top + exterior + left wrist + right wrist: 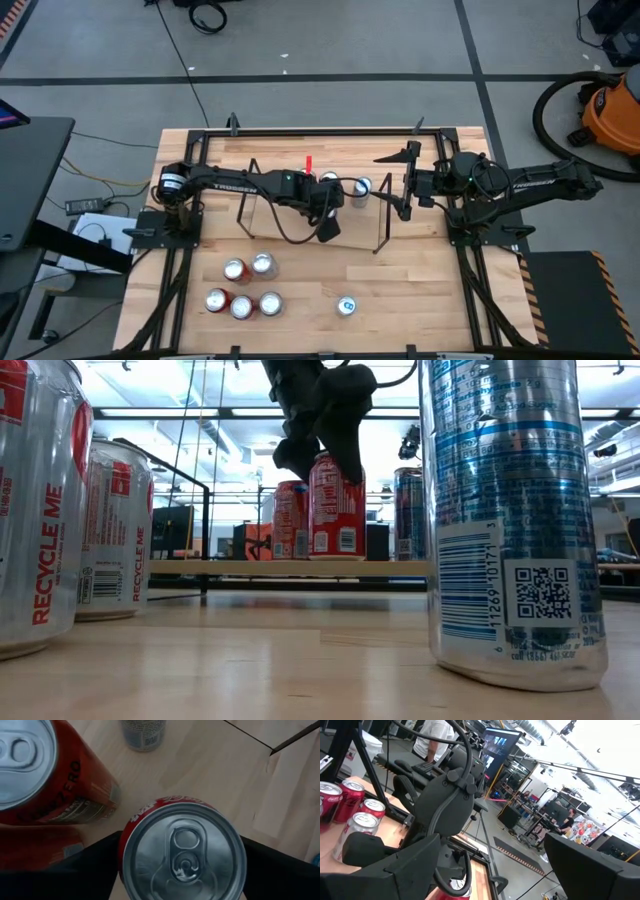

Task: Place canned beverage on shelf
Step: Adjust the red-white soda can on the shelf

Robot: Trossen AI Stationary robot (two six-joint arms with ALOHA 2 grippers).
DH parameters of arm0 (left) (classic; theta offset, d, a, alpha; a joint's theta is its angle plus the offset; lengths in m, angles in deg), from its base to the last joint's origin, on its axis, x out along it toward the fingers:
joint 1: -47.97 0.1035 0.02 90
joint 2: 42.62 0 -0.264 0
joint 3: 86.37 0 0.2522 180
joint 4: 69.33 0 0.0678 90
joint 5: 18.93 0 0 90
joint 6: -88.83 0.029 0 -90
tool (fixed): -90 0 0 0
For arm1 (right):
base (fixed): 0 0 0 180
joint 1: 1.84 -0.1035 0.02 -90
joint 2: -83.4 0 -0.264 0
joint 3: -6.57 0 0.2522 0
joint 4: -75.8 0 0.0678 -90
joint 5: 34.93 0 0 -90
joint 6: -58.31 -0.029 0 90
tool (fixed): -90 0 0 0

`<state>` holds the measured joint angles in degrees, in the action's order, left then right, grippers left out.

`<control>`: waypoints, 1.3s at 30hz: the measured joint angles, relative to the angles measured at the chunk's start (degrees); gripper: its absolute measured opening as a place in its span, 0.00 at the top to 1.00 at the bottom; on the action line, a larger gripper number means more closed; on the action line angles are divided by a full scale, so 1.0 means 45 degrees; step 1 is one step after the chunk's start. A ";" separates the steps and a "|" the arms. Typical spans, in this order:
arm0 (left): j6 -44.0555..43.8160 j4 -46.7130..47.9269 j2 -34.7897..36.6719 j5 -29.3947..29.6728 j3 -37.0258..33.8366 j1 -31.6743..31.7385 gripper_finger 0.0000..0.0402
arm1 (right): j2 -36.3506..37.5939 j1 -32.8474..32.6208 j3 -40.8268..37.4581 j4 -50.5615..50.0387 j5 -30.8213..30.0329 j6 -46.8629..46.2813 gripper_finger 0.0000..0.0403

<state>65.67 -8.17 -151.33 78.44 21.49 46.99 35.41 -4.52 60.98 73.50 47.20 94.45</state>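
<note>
Can: red aluminium beverage can w/ silver pull-tab lid [184, 851] stood upright on small light-wood shelf w/ black wire end frames [240, 567], beside another red can [289, 520].
Left claw [182, 865]: fingers either side of can; gripping or letting go – can't tell.
Right claw [403, 190]: apart, waiting nr shelf end.
Handling: prob. thin-walled, slick, dents easily; hold mid-body, gently.
Textures: brushed-metal lid, glossy paint, matt wood worktop [420, 290].

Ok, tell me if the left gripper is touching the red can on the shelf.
Touching. The left wrist view shows the left gripper with both dark fingers pressed against the sides of the red can, no gap visible.
</note>
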 joint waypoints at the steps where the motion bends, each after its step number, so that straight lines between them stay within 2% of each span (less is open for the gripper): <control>1: -0.0005 0.0000 0.0000 0.0000 0.0000 -0.0004 0.17 | 0.0000 0.0000 0.0000 -0.0003 -0.0002 0.0000 0.09; 5: -0.0029 0.0077 0.0000 -0.0010 0.0010 -0.0004 0.22 | 0.0000 0.0000 0.0000 -0.0002 -0.0002 -0.0002 0.09; 14: -0.0280 0.1343 0.0377 -0.0048 -0.0003 -0.0421 0.21 | 0.0000 0.0000 0.0000 -0.0073 -0.0002 -0.0002 0.09; 20: -0.1175 0.3002 0.0969 -0.0050 -0.0015 -0.0988 0.21 | 0.0000 0.0000 0.0000 -0.0078 -0.0001 -0.0001 0.09; 26: -0.2061 0.4335 0.1476 0.0673 -0.0005 -0.1540 0.21 | 0.0000 0.0000 0.0000 -0.0073 0.0002 -0.0051 0.09; 32: -0.2939 0.6264 0.2098 0.2006 -0.0014 -0.2100 0.21 | 0.0000 0.0002 -0.0005 -0.0080 0.0034 -0.0078 0.09; 39: -0.3271 0.6560 0.3093 0.2618 -0.0010 -0.2193 0.21 | 0.0003 -0.0068 -0.0010 0.0000 0.0114 -0.0123 0.09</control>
<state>50.95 21.35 -137.41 90.22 21.45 37.12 35.43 -4.83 60.93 73.50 47.71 93.90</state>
